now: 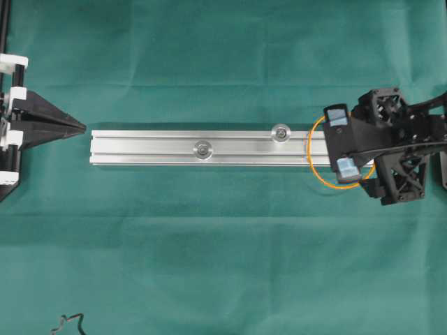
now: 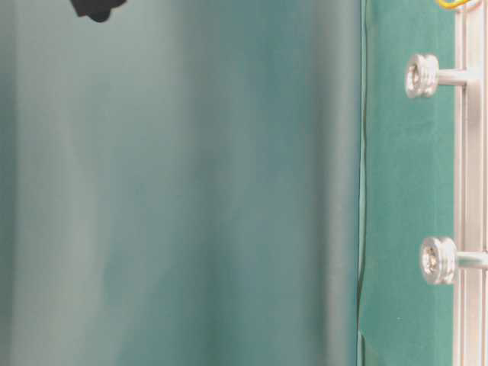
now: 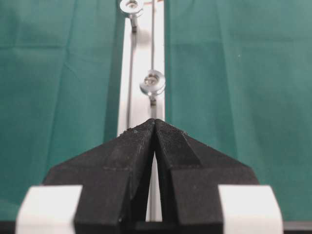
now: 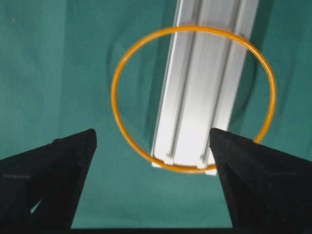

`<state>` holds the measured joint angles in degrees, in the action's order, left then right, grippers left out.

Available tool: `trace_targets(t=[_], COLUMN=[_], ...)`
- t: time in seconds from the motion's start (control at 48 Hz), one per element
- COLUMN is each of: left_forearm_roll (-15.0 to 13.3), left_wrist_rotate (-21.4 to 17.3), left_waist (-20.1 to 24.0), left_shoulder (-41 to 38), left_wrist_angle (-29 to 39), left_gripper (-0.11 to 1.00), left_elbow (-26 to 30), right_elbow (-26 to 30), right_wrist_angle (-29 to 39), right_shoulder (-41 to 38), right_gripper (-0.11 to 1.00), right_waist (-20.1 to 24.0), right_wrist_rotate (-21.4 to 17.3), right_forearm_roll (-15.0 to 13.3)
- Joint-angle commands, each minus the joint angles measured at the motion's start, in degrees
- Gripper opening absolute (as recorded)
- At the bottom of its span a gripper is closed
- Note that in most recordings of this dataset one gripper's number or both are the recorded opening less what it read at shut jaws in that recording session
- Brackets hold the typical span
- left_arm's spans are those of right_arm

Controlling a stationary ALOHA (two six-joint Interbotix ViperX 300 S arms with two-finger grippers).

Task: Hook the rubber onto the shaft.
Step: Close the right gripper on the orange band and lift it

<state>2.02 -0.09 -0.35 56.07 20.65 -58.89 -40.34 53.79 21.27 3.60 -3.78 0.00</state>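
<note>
The rubber point(image 1: 309, 146) is a thin orange loop lying flat across the right end of the silver rail point(image 1: 154, 148); it shows as a full ring in the right wrist view point(image 4: 113, 95). Two silver shafts point(image 1: 203, 148) point(image 1: 281, 132) stand up from the rail, both to the left of the loop. My right gripper point(image 1: 341, 142) hovers over the loop, open, with one finger on each side of the rail end point(image 4: 152, 134) and nothing between them. My left gripper point(image 1: 80, 128) is shut and empty, pointing at the rail's left end point(image 3: 155, 121).
Green cloth point(image 1: 223, 244) covers the table. A black squiggly cord point(image 1: 70, 324) lies at the front left edge. The table-level view shows both shafts point(image 2: 422, 75) point(image 2: 438, 260) side-on and a sliver of the rubber point(image 2: 450, 4) at the top.
</note>
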Motion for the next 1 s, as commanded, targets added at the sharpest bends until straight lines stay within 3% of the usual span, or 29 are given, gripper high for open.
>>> trace_targets(t=[0.0,0.375,0.98], left_forearm_roll=[0.18,0.18,0.18], left_wrist_rotate=[0.09,0.09,0.18], left_waist=[0.0,0.0,0.0], left_shoulder=[-0.44,-0.44,-0.44], left_wrist_angle=[-0.35,-0.35,-0.44], left_gripper=[0.0,0.0,0.0], left_elbow=[1.67,1.76,1.76], right_elbow=[0.0,-3.52,-6.59], right_wrist_angle=[-2.11,-9.58,-18.54], right_shoulder=[-0.7,-5.1,-10.72], right_gripper=[0.96,0.96,0.96], right_waist=[0.62,4.13,5.98], right_wrist_rotate=[-0.09,-0.09,-0.18], right_forearm_roll=[0.35,4.13,4.57])
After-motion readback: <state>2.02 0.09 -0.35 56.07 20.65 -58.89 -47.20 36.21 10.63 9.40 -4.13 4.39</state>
